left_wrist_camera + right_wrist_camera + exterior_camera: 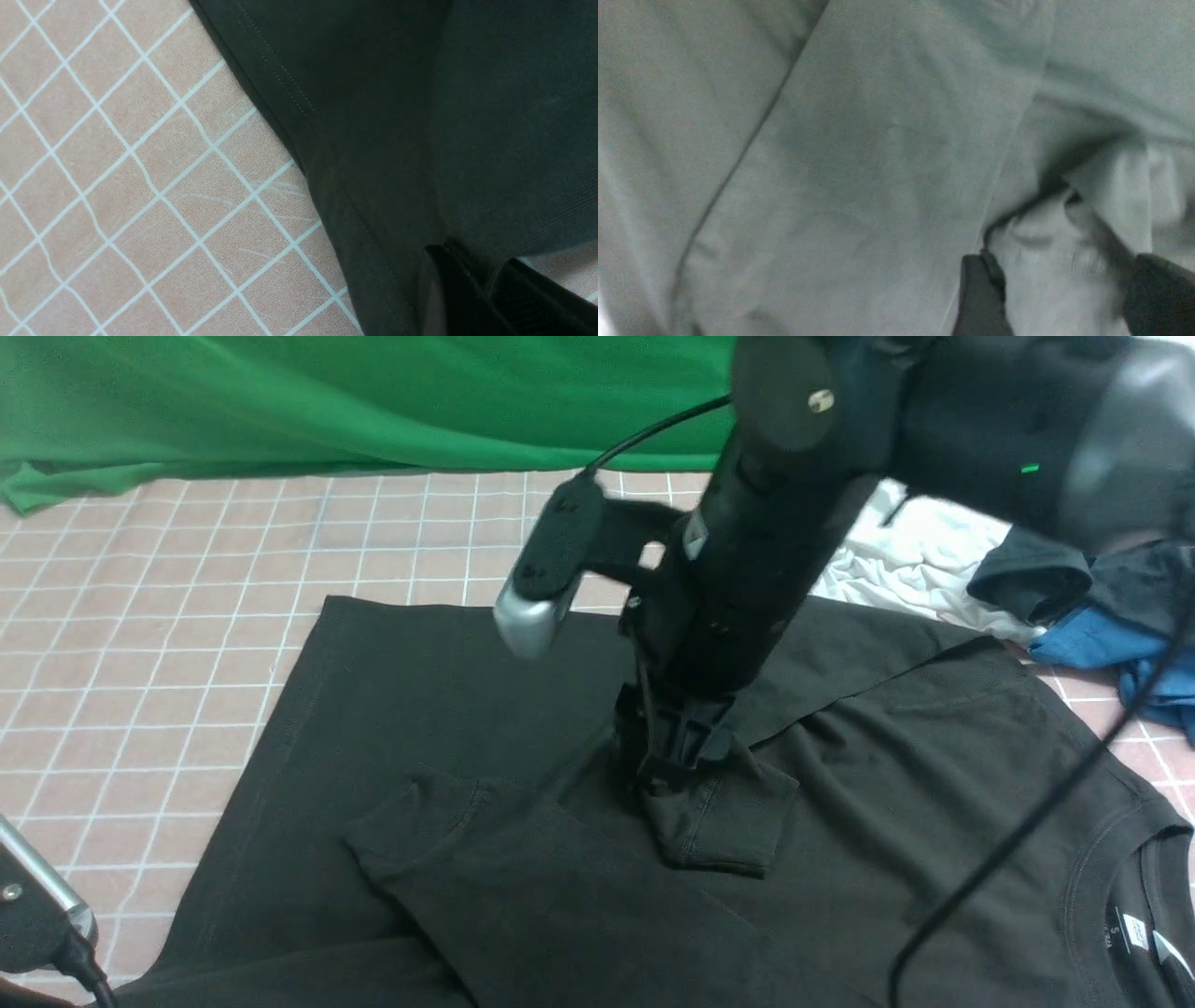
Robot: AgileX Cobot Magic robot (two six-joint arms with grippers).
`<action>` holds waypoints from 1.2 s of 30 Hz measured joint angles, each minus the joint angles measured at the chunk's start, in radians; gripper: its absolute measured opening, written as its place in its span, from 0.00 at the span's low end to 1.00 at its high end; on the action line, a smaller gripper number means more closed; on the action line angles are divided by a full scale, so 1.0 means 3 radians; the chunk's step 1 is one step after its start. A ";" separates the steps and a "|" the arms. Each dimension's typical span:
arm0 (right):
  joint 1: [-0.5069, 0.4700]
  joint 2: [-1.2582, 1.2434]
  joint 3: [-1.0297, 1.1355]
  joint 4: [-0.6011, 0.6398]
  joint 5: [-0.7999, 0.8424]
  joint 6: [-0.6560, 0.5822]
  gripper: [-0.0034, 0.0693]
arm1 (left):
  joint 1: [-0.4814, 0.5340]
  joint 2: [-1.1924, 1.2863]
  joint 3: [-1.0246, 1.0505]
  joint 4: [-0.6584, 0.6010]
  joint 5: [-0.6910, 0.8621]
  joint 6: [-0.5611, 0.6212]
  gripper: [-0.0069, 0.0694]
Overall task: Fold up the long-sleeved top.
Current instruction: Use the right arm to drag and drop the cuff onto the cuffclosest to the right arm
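Observation:
The black long-sleeved top [373, 709] lies spread flat on the checked table, its ribbed neck [1153, 873] at the right edge. One sleeve [485, 868] is folded across the body. The other sleeve's cuff [733, 821] lies on the body's middle. My right gripper [686, 775] hovers above that cuff. In the right wrist view, this gripper [1064, 284] is open, its fingers [980, 298] wide apart with bunched cloth below them. My left gripper [486, 266] is shut on a ribbed edge of the top [397, 116] by the table's near left.
A white garment [934, 551], a charcoal-grey one [1036, 579] and a blue one [1111, 644] are heaped at the back right. A green cloth [373, 401] hangs behind. A black cable [1027, 821] crosses the top's right side. Pink checked tablecloth [140, 644] shows at left.

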 joint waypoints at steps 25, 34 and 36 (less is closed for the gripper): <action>-0.0899 0.0154 0.1586 0.0341 -0.1881 0.0070 0.88 | 0.0000 -0.0110 0.0003 -0.0049 -0.0028 0.0000 0.14; -0.0899 0.0271 0.1586 0.0360 -0.1943 0.0011 0.55 | 0.0000 -0.0196 0.0003 -0.0038 -0.0046 0.0000 0.14; -0.0899 0.0271 0.1586 0.0367 -0.1947 0.0015 0.39 | 0.0000 -0.0196 0.0003 -0.0038 -0.0046 0.0000 0.14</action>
